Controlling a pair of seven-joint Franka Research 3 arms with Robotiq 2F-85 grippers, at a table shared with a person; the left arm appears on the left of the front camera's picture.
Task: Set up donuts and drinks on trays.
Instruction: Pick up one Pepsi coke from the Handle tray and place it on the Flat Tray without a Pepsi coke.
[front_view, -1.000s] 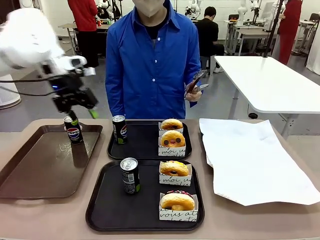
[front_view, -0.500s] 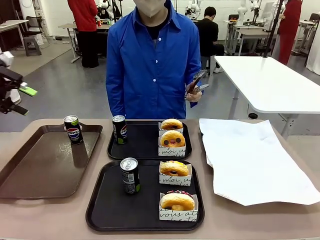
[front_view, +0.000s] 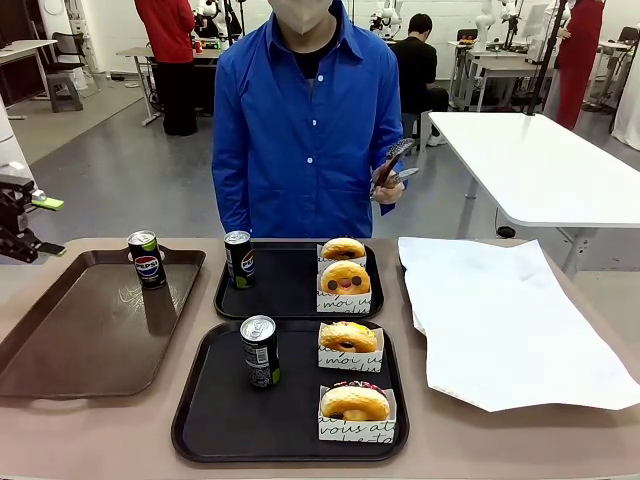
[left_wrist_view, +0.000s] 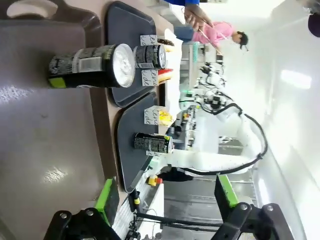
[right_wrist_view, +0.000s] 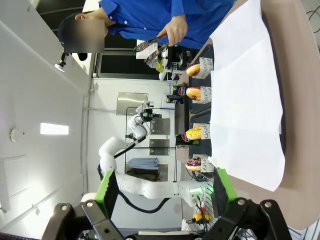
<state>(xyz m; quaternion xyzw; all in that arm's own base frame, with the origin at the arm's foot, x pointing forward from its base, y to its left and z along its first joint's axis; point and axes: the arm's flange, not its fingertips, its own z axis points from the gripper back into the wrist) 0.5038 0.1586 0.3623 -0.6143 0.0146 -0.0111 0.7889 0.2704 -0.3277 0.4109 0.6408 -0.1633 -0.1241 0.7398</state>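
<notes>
Two black trays lie mid-table. The far tray (front_view: 290, 292) holds a can (front_view: 238, 259) and two donuts (front_view: 343, 248) (front_view: 344, 277) in paper holders. The near tray (front_view: 220, 412) carries a can (front_view: 260, 351) and two more donuts (front_view: 348, 337) (front_view: 355, 402). A Pepsi can (front_view: 146, 259) stands on the brown tray (front_view: 70, 340); in the left wrist view this can (left_wrist_view: 92, 65) lies well ahead of my left gripper (left_wrist_view: 166, 196), which is open and empty. That left gripper (front_view: 40, 226) sits at the far left edge, off the brown tray. My right gripper (right_wrist_view: 165, 189) is open and empty, away from the table.
A person in a blue shirt stands at the far side holding tongs (front_view: 392, 165). A large white paper sheet (front_view: 500, 320) covers the right part of the table. The brown tray's middle and front are bare.
My left arm has pulled back from above the Pepsi can on the brown tray to the far left edge. The can stays standing there. Nothing else moved.
</notes>
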